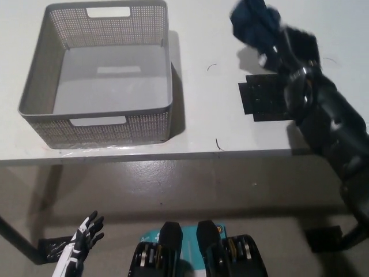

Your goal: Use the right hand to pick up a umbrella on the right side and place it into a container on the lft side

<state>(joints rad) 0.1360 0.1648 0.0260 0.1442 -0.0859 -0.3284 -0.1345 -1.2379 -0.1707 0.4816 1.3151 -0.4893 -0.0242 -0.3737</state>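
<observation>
The folded dark blue umbrella [255, 21] is up off the table at the top right of the head view, blurred by motion. My black right hand [286, 51] is shut on its lower end, and the arm runs down to the bottom right. The grey mesh container [36, 74] stands on the white table at the left, with nothing inside it. A wide strip of bare table separates it from the umbrella. My white left hand [85, 235] rests low at the bottom left, below the table edge, fingers spread and holding nothing.
A black perforated pad [264, 98] lies on the table under my right forearm. The table's front edge [173, 157] crosses the picture below the container, with grey floor beneath it. A black table leg [17, 239] shows at the lower left.
</observation>
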